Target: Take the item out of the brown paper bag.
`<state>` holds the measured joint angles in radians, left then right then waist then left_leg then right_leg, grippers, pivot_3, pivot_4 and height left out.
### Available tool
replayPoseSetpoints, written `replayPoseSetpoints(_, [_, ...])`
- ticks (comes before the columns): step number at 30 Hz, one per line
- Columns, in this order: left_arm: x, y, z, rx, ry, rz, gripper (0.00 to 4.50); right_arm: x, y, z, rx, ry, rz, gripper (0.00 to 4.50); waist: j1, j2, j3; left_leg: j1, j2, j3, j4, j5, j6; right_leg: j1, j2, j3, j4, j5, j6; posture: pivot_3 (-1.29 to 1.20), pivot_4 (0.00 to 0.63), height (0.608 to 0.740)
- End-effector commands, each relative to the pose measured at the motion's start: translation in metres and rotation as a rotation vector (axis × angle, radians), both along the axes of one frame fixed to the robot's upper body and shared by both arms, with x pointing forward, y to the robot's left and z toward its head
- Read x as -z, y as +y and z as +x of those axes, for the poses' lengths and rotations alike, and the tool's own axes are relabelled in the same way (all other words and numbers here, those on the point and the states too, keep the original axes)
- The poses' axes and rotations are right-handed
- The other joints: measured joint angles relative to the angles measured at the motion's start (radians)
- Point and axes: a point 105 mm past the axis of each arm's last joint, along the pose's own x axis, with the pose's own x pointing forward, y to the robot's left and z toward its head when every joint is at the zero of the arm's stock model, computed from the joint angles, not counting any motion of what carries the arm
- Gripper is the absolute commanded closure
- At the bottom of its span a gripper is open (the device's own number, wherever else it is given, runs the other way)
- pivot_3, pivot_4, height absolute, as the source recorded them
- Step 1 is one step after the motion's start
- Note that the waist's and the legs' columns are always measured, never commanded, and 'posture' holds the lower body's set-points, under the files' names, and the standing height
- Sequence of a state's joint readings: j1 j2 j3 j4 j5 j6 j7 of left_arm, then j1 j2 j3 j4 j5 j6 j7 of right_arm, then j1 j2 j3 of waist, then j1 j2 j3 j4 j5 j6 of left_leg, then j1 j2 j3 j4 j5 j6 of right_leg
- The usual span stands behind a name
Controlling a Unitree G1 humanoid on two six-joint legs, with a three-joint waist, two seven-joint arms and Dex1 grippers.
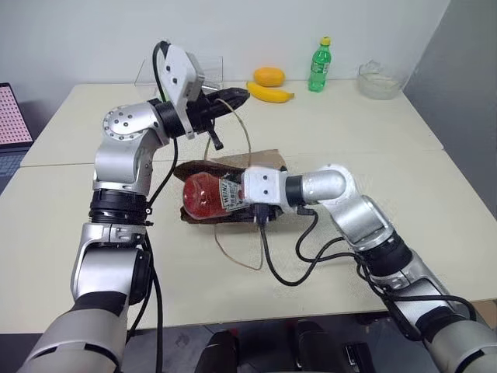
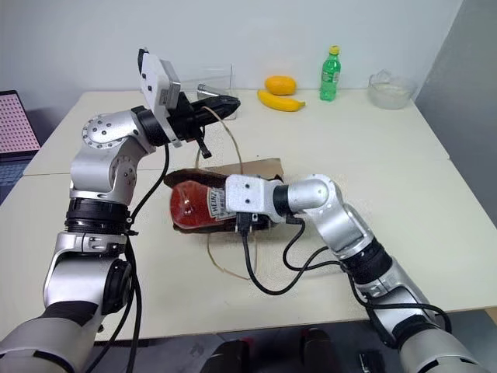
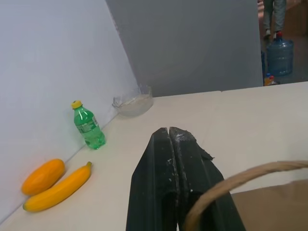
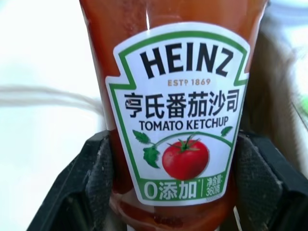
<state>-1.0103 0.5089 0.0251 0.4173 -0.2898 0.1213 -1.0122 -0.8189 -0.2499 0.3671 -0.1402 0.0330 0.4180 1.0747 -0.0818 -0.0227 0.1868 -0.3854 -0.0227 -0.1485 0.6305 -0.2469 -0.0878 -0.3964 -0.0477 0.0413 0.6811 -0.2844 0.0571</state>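
Gripping ketchup bottle, right tool, bag behind

Green soda bottle, banana, orange fruit, clear bowl, table

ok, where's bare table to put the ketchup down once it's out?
Bare table on the robot's right, between the brown paper bag and the glass bowl, and on the left near edge. Crowded: the far edge by the banana, mango and green bottle; handle loop in front of the bag.
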Motion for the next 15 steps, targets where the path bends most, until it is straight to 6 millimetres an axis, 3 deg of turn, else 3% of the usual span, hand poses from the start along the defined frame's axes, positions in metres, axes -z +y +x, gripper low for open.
replayPoseSetpoints(1, [-0.014,-0.002,0.002,-0.026,-0.059,0.004,4.50,-0.049,-0.006,-0.017,-0.077,0.027,0.161,1.37,0.000,0.000,0.000,0.000,0.000,0.000,0.000,0.000,0.000,0.000,0.000,0.000,0.000,0.000,0.000,0.00,0.150,0.740])
replayPoseSetpoints(9, [-0.010,0.003,0.012,-0.092,-0.037,0.020,4.50,-0.112,-0.046,-0.018,-0.031,0.127,0.434,1.37,0.001,0.000,0.000,0.000,-0.001,-0.001,0.000,-0.001,0.001,0.000,-0.001,0.000,0.000,0.000,0.000,0.00,0.150,0.740])
replayPoseSetpoints(12, [-0.010,0.004,0.014,-0.108,-0.031,0.015,4.50,-0.132,-0.087,0.002,0.164,0.039,0.508,1.37,0.001,0.000,0.000,-0.003,-0.001,0.000,0.000,-0.001,0.001,-0.003,-0.001,0.000,0.001,0.000,0.000,0.00,0.150,0.740])
replayPoseSetpoints(15, [-0.010,0.003,0.014,-0.111,-0.029,0.011,4.50,-0.130,-0.125,0.021,0.367,-0.077,0.444,1.37,0.014,0.000,0.000,-0.010,-0.002,-0.001,0.003,0.000,0.001,-0.008,-0.002,-0.001,0.002,0.000,0.000,0.00,0.150,0.740])
